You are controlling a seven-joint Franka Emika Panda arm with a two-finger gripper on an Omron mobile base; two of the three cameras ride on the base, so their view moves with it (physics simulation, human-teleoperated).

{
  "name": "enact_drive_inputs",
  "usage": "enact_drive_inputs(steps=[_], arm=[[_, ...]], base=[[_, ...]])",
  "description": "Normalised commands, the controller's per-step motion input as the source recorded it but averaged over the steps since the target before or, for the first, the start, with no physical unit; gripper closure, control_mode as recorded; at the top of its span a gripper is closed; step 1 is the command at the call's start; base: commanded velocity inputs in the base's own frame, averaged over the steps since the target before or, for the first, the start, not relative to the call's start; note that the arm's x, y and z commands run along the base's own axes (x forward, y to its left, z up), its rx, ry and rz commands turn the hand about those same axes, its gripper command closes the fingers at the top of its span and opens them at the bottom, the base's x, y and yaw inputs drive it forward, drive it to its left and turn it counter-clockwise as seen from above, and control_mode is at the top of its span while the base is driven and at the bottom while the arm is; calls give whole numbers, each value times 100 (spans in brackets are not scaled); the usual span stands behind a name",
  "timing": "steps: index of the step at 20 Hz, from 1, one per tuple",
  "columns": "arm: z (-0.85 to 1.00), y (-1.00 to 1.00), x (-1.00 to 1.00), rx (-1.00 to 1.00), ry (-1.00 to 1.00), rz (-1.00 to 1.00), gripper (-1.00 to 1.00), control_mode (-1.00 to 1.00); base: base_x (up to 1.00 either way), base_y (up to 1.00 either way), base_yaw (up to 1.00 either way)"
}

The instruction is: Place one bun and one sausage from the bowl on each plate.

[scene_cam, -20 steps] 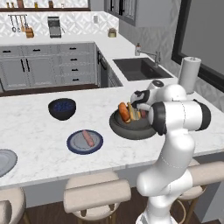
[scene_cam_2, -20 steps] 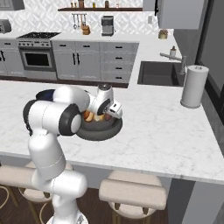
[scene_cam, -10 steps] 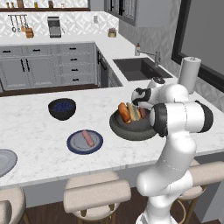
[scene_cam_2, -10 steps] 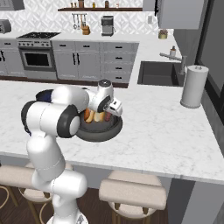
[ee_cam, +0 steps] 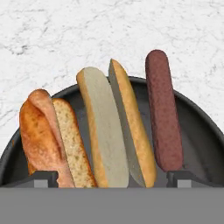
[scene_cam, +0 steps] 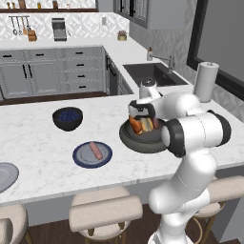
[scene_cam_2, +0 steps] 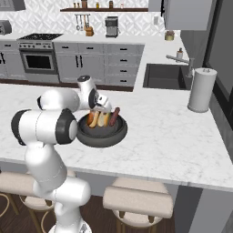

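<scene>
A wide, dark bowl sits on the white marble counter, right in front of the robot. Inside it, seen from the hand camera, lie a browned, crusty split bun, a paler split bun beside it, and a dark red-brown sausage leaning against the bowl's far rim.

To the left of the bowl, well apart from it, a grey plate with a dark blue rim holds one pinkish sausage and no bun. Farther left, at the counter's edge, a plain light grey plate is partly in view. Behind the blue-rimmed plate stands a smaller, deeper black bowl with a blue inside.

The gripper hangs low over the wide bowl, its fingertips spread wide with both buns between them, gripping nothing. Compared with a second ago, the bowl sits in much the same place, the arm has swung the gripper left over the buns, and the fingers have spread a little wider.

A white paper towel roll stands near the sink.
</scene>
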Motion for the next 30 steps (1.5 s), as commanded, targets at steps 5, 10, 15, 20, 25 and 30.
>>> enact_drive_inputs(steps=[5,10,15,20,25,30], arm=[[-37,-20,2,-14,4,-5,-100,-100],[3,-27,1,2,0,-2,-100,-100],[19,-6,0,3,0,-2,-100,-100],[-57,4,0,-5,0,0,-100,-100],[-46,0,0,-3,0,0,-100,-100],[-48,2,0,-2,1,0,-100,-100]], base=[[0,0,0],[0,0,0],[0,0,0],[0,0,0],[0,0,0],[0,0,0]])
